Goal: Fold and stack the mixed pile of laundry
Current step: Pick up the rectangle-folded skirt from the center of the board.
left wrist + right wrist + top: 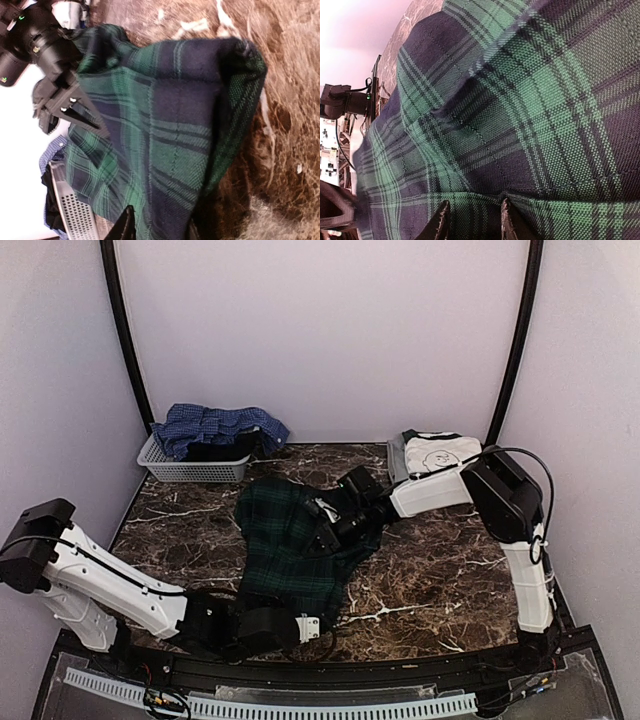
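We have the dark green tartan shirt (285,540) lying rumpled in the middle of the counter (440,570). Both hands are on it. The left hand (305,627) grasps the near hem, and the right hand (330,530) is part open at a ridge of cloth near the shirt's middle.

To fold it well, we should raise both grips together and keep the cloth taut between them. Then we lay edge over edge rather than dragging it, and let go only once it lies flat.

The dark brown marbled counter looks smooth, so we expect the fabric to slide easily. Pale walls (320,330) close in on three sides. A slatted basket (160,465) sits at the back left with the blue checked shirt (215,425) heaped in it. The white tee (440,452) lies folded at the back right, well apart, and is probably where the stack starts.
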